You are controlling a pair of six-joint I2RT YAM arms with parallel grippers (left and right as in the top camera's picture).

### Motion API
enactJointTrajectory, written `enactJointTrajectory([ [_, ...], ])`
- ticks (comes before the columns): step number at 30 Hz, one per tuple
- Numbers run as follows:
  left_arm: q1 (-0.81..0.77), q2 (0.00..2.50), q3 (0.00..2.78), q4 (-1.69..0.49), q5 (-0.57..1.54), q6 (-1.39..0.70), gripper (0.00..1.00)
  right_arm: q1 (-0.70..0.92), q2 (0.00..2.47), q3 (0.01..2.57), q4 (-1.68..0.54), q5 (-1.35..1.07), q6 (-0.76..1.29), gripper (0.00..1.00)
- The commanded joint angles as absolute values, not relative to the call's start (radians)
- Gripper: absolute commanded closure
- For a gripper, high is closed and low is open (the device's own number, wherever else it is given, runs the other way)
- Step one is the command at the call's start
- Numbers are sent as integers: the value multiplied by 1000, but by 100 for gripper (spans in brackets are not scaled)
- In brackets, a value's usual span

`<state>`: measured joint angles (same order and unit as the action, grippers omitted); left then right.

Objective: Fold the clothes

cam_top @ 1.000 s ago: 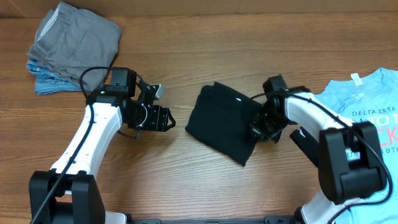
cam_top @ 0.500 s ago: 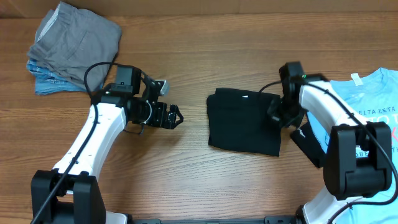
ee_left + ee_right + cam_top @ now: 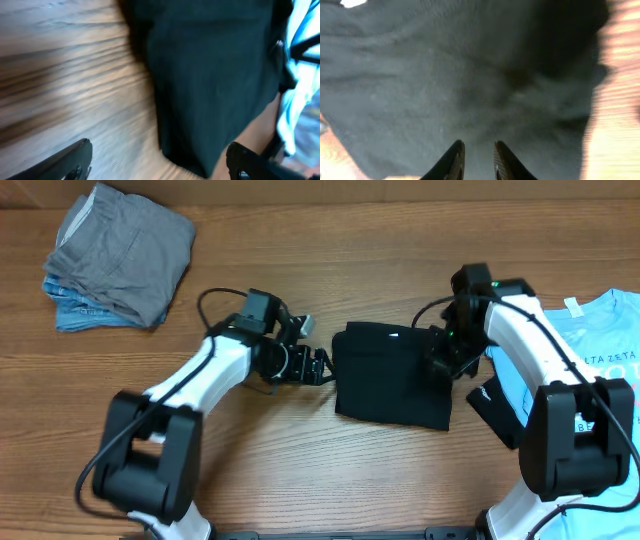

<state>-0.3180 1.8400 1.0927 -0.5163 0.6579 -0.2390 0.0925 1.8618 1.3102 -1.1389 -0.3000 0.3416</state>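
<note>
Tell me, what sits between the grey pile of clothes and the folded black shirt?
Bare wooden table, then the left gripper, open, close beside the black shirt; the overhead view shows it.

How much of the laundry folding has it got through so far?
Done: the grey and blue folded pile sits top left. In hand: the folded black T-shirt, with the left tool and right tool at its edges. Left: the light-blue printed tee lies unfolded.

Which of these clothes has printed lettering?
The light-blue T-shirt at the right edge; the black shirt in the middle and the grey pile top left look plain.
</note>
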Motion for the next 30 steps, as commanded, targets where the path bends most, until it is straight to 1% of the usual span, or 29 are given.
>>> enactJointTrajectory([
  [1, -326, 1892, 1108, -426, 805, -325, 17, 97, 1860, 1195, -1033, -431, 352, 77],
  [4, -340, 1908, 1108, -361, 820, -359, 17, 97, 1860, 1123, -929, -471, 352, 77],
  [6, -354, 1918, 1108, -351, 794, -374, 16, 97, 1860, 1096, -892, -473, 352, 77],
  [8, -368, 1935, 1108, -350, 777, -384, 16, 97, 1860, 1087, -883, -473, 352, 77],
  [12, -391, 2008, 1108, -330, 775, -419, 18, 97, 1860, 1086, -867, -473, 352, 77],
  [20, -462, 2136, 1110, -175, 778, -498, 20, 97, 1860, 1086, -862, -473, 352, 77],
  [23, -493, 2146, 1110, -175, 760, -499, 24, 97, 1860, 1086, -862, -473, 351, 77],
  [25, -509, 2146, 1110, -173, 745, -501, 31, 97, 1860, 1086, -862, -473, 351, 77],
  [27, -521, 2146, 1110, -165, 731, -503, 49, 97, 1860, 1086, -862, -473, 351, 77],
  [28, -522, 2146, 1110, -165, 730, -503, 60, 97, 1860, 1086, -864, -473, 351, 78],
  [30, -522, 2146, 1110, -170, 730, -503, 76, 97, 1860, 1086, -873, -473, 351, 82],
])
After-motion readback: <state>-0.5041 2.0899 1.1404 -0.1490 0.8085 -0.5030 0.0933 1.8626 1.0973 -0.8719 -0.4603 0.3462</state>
